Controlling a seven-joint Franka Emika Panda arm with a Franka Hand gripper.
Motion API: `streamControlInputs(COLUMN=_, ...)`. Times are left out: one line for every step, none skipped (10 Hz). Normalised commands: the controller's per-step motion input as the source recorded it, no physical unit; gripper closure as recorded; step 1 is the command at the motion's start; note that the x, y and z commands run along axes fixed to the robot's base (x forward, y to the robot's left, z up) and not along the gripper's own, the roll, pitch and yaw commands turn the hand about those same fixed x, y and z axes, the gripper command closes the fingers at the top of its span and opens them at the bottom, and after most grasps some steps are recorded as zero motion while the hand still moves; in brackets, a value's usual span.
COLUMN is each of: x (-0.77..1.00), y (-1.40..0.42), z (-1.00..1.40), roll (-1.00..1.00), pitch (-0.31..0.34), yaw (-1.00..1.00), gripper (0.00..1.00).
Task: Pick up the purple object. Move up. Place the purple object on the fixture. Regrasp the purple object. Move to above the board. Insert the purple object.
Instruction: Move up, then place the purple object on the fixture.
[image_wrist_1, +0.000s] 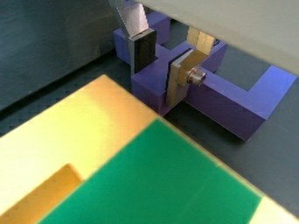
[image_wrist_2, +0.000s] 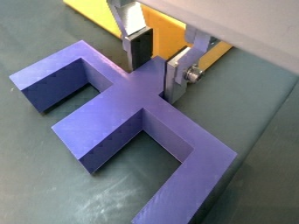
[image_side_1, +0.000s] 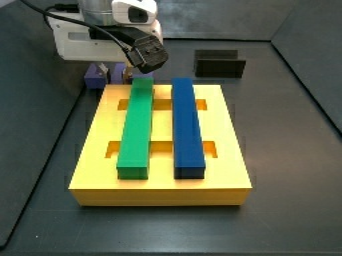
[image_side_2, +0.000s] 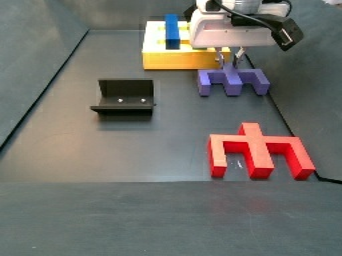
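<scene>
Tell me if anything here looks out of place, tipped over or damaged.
Nothing stands out. The purple object lies flat on the floor beside the board, with the end effector straddling its central stem. The red piece and the fixture sit apart, undisturbed.

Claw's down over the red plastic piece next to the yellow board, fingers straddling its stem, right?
Not red. The claw straddles the stem of the purple blocky plastic piece, seen in both wrist views, beside the yellow slab board. The red piece lies apart, untouched, in a side view.
</scene>
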Motion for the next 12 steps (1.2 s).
streamControlInputs(x=-0.01, y=0.06, z=0.78, roll=0.00, pitch=0.022, yaw=0.06, gripper=1.00)
streamControlInputs(x=-0.05, y=0.04, z=0.58, roll=-0.04, pitch=0.036, yaw=0.06, gripper=1.00)
streamControlInputs(x=-0.01, y=0.01, z=0.24, roll=-0.11, pitch=0.027, yaw=0.02, gripper=1.00)
streamControlInputs(x=0.00, y=0.02, z=0.00, roll=0.00, pitch=0.000, yaw=0.00, gripper=1.00)
streamControlInputs(x=0.16, y=0.33, z=0.03, roll=-0.39, pitch=0.051, yaw=0.00, gripper=1.00)
streamControlInputs(x=0.49, y=0.55, z=0.23, roll=-0.77, pitch=0.317, yaw=0.00, gripper=1.00)
streamControlInputs(x=0.46, y=0.55, z=0.20, roll=-0.86, pitch=0.243, yaw=0.00, gripper=1.00)
streamControlInputs(x=0.49, y=0.51, z=0.24, roll=-0.90, pitch=0.194, yaw=0.00, gripper=1.00)
streamControlInputs(x=0.57, y=0.46, z=0.20, roll=-0.92, pitch=0.120, yaw=0.00, gripper=1.00)
streamControlInputs(x=0.64, y=0.38, z=0.24, roll=-0.90, pitch=0.134, yaw=0.00, gripper=1.00)
streamControlInputs(x=0.62, y=0.37, z=0.33, roll=-0.88, pitch=0.211, yaw=0.00, gripper=1.00)
streamControlInputs(x=0.64, y=0.35, z=0.35, roll=-0.87, pitch=0.231, yaw=0.00, gripper=1.00)
